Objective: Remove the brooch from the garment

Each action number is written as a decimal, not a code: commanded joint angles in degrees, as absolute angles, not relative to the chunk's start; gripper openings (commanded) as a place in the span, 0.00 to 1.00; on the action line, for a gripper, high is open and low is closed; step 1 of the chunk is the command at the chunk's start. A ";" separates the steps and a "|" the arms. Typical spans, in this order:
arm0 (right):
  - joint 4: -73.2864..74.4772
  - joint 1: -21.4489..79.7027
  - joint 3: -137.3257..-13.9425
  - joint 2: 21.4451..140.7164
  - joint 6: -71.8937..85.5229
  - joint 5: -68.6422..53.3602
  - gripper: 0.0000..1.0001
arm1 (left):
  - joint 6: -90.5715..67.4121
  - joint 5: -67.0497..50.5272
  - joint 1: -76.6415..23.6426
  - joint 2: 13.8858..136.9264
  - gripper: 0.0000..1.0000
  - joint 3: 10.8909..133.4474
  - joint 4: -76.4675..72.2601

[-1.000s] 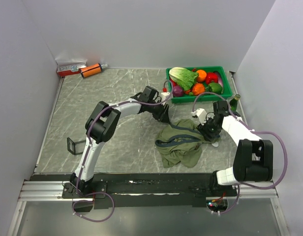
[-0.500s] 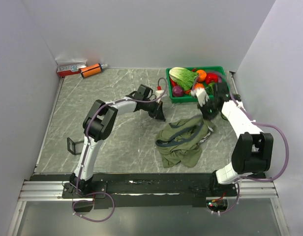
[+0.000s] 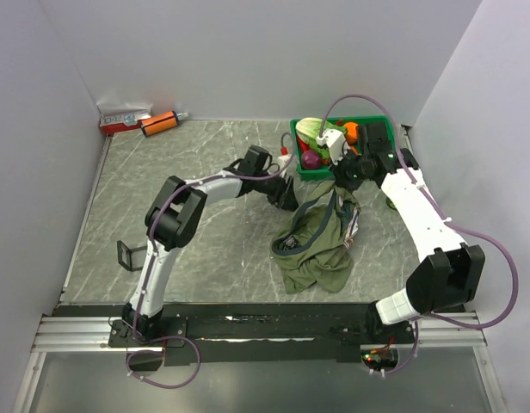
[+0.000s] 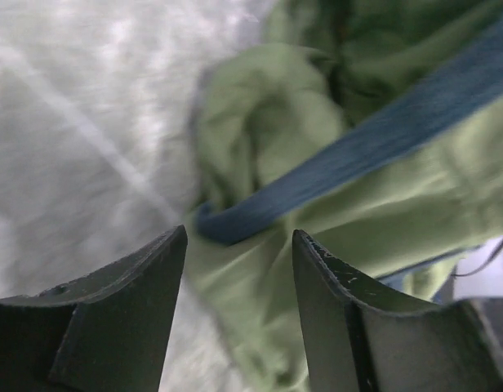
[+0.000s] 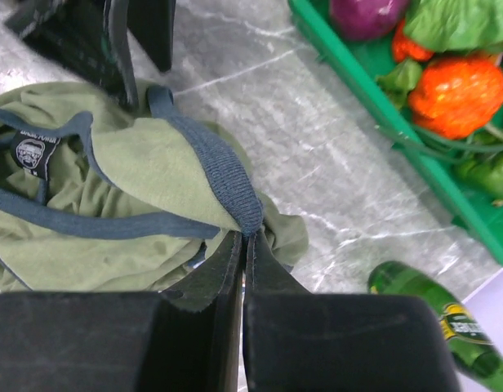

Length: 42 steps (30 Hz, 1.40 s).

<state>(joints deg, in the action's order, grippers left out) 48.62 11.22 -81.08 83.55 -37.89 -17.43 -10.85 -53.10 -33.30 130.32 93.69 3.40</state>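
The garment (image 3: 317, 245), an olive-green T-shirt with navy trim, lies crumpled right of the table's middle, one part pulled up. My right gripper (image 3: 344, 178) is shut on a navy trim edge (image 5: 235, 192) and holds it above the heap (image 5: 104, 196). A small black neck label (image 5: 31, 153) shows on the fabric. At the shirt's back left edge my left gripper (image 3: 287, 194) stands open, its fingers (image 4: 137, 278) just over green cloth (image 4: 374, 204) and a navy band (image 4: 358, 151), holding nothing. The brooch is hidden in every view.
A green tray (image 3: 394, 166) of vegetables sits at the back right, close behind the right gripper; its rim (image 5: 374, 122) shows in the right wrist view. A green bottle (image 5: 435, 314) lies beside it. A red box (image 3: 123, 120), an orange cylinder (image 3: 160, 124) and a black bracket (image 3: 129, 255) stand on the left.
My right gripper shut on the navy trim and rose toward the tray, drawing the shirt up. My left gripper closed, then opened again, staying at the shirt's back left edge.
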 commanded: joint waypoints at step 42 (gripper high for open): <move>54.85 15.37 -95.95 89.55 -33.84 -21.35 0.00 | 5.01 -32.62 -34.21 104.01 0.01 88.25 8.40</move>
